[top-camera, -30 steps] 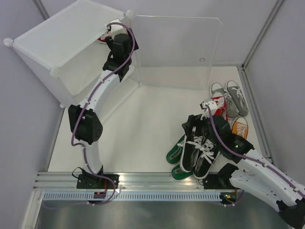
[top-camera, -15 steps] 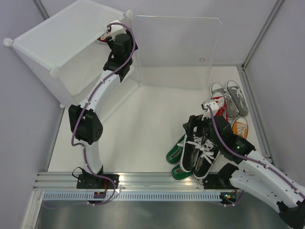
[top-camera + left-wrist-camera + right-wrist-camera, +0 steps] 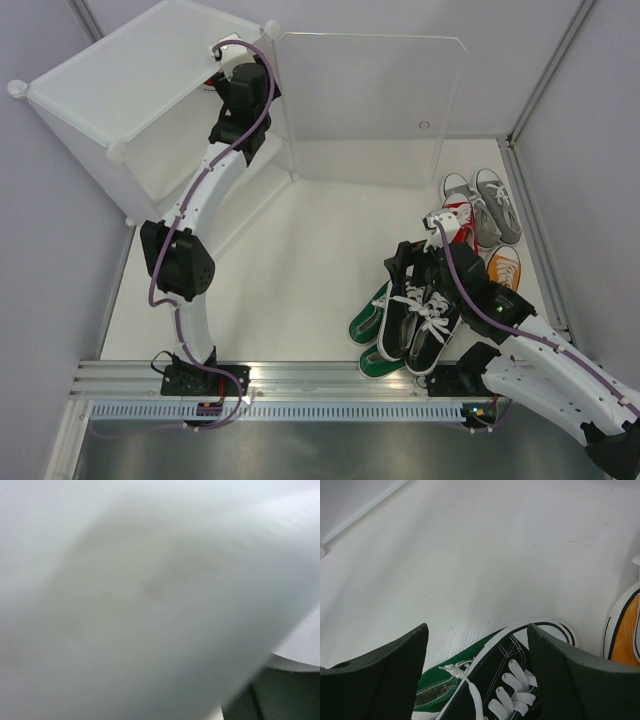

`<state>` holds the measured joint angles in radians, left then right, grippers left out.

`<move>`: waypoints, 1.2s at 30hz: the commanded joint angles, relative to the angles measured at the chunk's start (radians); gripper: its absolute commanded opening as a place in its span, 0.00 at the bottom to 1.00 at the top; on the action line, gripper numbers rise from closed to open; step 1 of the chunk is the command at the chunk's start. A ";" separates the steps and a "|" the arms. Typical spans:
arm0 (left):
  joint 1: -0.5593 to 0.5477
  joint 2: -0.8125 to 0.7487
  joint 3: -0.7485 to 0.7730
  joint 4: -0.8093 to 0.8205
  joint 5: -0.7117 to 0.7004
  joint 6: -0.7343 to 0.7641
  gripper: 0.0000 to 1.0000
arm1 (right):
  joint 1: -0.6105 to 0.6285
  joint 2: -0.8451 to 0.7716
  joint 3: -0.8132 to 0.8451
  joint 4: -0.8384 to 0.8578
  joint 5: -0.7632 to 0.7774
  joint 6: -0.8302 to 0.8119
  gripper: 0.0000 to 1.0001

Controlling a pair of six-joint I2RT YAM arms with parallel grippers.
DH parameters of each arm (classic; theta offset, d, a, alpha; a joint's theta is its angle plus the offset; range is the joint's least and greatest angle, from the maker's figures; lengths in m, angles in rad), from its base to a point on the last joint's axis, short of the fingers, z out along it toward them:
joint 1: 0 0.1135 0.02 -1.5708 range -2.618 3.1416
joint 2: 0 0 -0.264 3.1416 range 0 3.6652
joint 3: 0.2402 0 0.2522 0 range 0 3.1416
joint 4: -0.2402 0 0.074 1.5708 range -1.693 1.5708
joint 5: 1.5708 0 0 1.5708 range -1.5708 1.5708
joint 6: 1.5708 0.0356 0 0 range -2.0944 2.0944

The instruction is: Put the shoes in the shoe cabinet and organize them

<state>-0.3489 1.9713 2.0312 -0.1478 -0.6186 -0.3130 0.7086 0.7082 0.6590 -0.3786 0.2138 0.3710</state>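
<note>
The shoe cabinet (image 3: 130, 80) stands at the back left with its clear door (image 3: 370, 100) swung open. My left arm reaches into it, and the top panel hides the left gripper. A bit of a red shoe (image 3: 213, 81) peeks out beside the wrist. The left wrist view is a white blur with one dark finger (image 3: 245, 705) at the bottom right. My right gripper (image 3: 412, 258) (image 3: 476, 630) is open, its fingers on either side of a black shoe (image 3: 505, 675) without touching it. The black pair (image 3: 425, 320) lies on the green pair (image 3: 368, 322).
Grey shoes (image 3: 490, 205), a red shoe (image 3: 458, 222) and an orange shoe (image 3: 503, 268) (image 3: 625, 635) lie at the right by the wall. A green shoe (image 3: 445, 680) sits under the black one. The aluminium rail (image 3: 300, 380) runs along the near edge.
The left wrist has pushed a little further up and into the cabinet. The right arm has barely shifted over the black shoes.
</note>
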 commanded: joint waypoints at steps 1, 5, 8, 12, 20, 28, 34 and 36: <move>0.037 0.015 0.038 -0.029 -0.064 -0.014 0.78 | -0.001 -0.007 0.025 0.010 0.018 0.003 0.84; 0.039 0.000 -0.014 -0.039 -0.004 -0.040 0.88 | -0.001 -0.004 0.028 0.007 0.016 0.005 0.84; 0.037 -0.003 -0.031 -0.042 0.045 -0.047 0.91 | -0.001 -0.007 0.031 0.003 0.015 0.005 0.84; 0.037 -0.031 -0.046 -0.059 0.089 -0.067 0.98 | -0.001 -0.013 0.037 -0.005 0.018 0.008 0.84; 0.028 -0.155 -0.089 -0.159 0.212 -0.120 1.00 | -0.001 -0.006 0.108 -0.051 0.061 0.005 0.85; 0.010 -0.366 -0.244 -0.383 0.462 -0.146 1.00 | -0.011 0.216 0.353 -0.330 0.441 0.085 0.88; 0.004 -0.581 -0.464 -0.472 0.696 -0.101 1.00 | -0.240 0.358 0.419 -0.344 0.394 0.108 0.77; 0.005 -0.646 -0.512 -0.510 0.718 -0.063 1.00 | -0.342 0.402 0.433 -0.338 0.388 0.106 0.76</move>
<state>-0.3443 1.4017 1.5818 -0.5716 -0.0360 -0.4175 0.4648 1.0763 1.0466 -0.6781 0.5705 0.4576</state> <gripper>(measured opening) 0.995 0.766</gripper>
